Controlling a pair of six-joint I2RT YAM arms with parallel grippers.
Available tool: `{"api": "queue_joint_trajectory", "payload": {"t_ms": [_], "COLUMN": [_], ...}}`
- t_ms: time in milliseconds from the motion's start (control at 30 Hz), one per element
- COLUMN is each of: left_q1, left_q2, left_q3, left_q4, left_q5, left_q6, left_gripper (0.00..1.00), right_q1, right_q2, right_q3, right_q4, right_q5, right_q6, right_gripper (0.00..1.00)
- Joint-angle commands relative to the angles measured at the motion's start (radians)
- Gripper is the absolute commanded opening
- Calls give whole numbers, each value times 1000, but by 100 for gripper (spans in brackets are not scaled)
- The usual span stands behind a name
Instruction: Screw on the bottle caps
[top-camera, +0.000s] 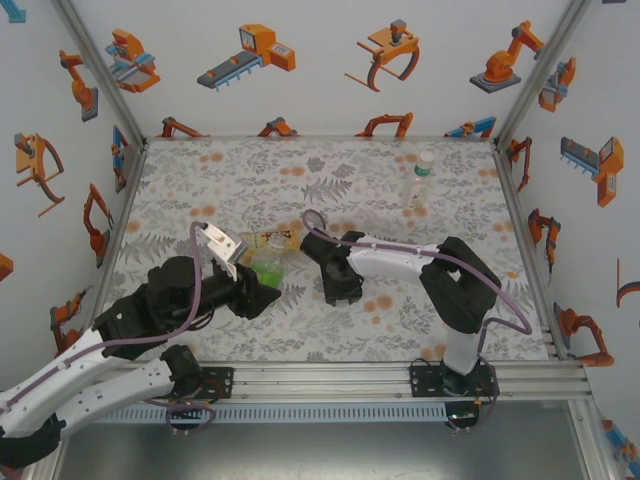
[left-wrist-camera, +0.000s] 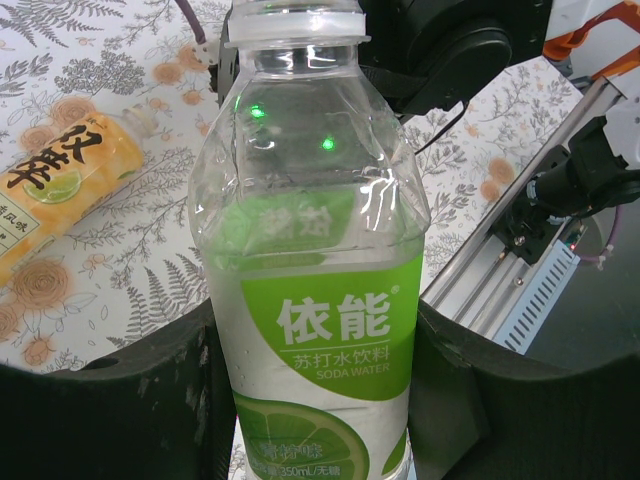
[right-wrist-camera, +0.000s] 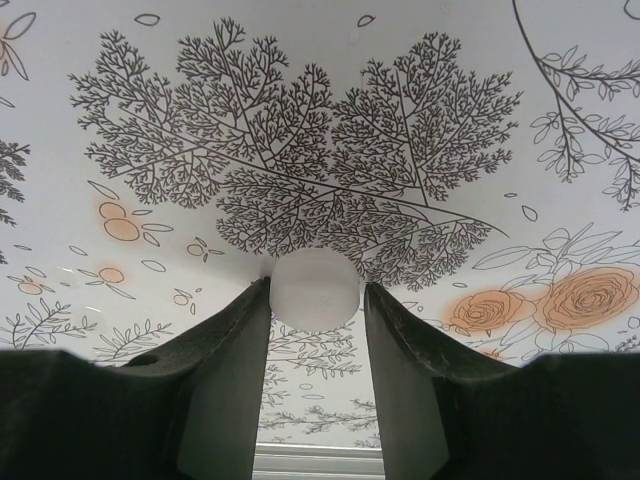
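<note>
Jaws of my left gripper (left-wrist-camera: 316, 420) clamp 1 uncapped clear plastic bottle with green label (left-wrist-camera: 310, 200), while those of my right gripper (right-wrist-camera: 315, 305) stand part open around 1 small round white plastic cap (right-wrist-camera: 315, 283) close to the floral table (right-wrist-camera: 300, 110)

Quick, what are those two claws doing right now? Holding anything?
Left gripper: closed on the clear bottle, whose neck has no cap on it.
Right gripper: part open around a small white cap, one finger on each side.
</note>
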Motion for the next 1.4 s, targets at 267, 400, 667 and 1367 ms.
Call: {"api": "queue_joint_trajectory", "payload": {"t_ms": [267, 400, 667, 1367], "left_q1": [2, 3, 2, 2], "left_q2": [4, 12, 22, 31], "left_q3": [-3, 0, 0, -2], "left_q4": [17, 22, 29, 34], "left_q5": [7, 7, 7, 8], "left_q6": [-17, -17, -17, -4], "left_gripper": [4, 4, 4, 4], "right_q1": [8, 8, 8, 7], "right_q2": [-41, -45, -41, -63], "right_q3": [-54, -56, -56, -44], "right_q4": [54, 64, 72, 52], "right_q5": [42, 47, 53, 71], "right_q6": [-19, -29, -38, -54], "right_gripper": [43, 43, 42, 32]}}
